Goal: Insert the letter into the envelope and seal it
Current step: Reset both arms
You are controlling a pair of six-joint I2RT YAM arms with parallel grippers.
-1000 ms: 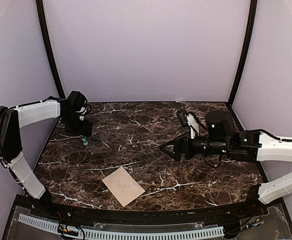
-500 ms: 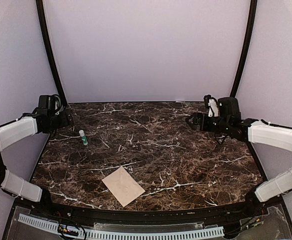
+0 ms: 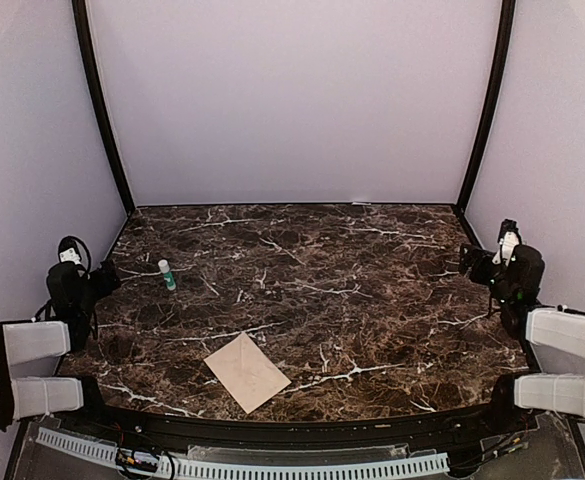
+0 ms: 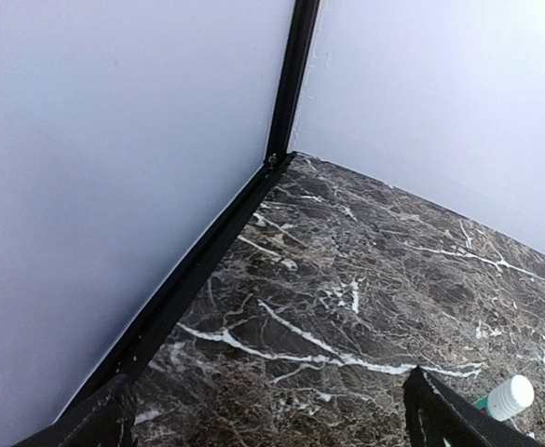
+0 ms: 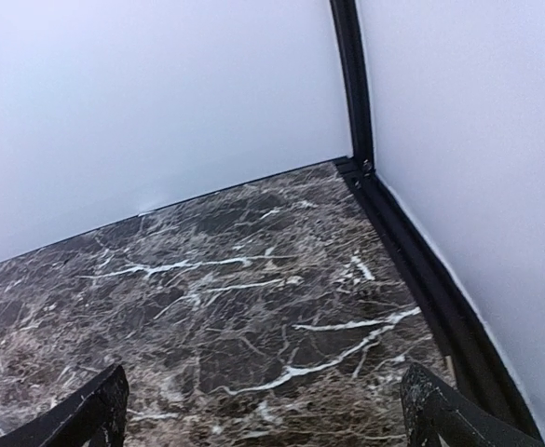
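Note:
One flat cream-tan paper piece, the envelope [image 3: 247, 372], lies closed and turned at an angle near the table's front edge. No separate letter sheet is in view. My left gripper [image 3: 100, 278] is drawn back at the left edge, far from the envelope. In the left wrist view it [image 4: 267, 424] is open and empty over bare marble. My right gripper [image 3: 472, 260] is drawn back at the right edge. In the right wrist view it [image 5: 267, 414] is open and empty.
A white glue stick with a green base [image 3: 167, 275] lies at the left rear of the table, just right of my left gripper, and shows in the left wrist view [image 4: 510, 396]. Black frame posts and pale walls enclose the dark marble table [image 3: 312, 300].
Both arms have pulled back from over the table to its left and right edges, folding low. The envelope and the glue stick have not moved.

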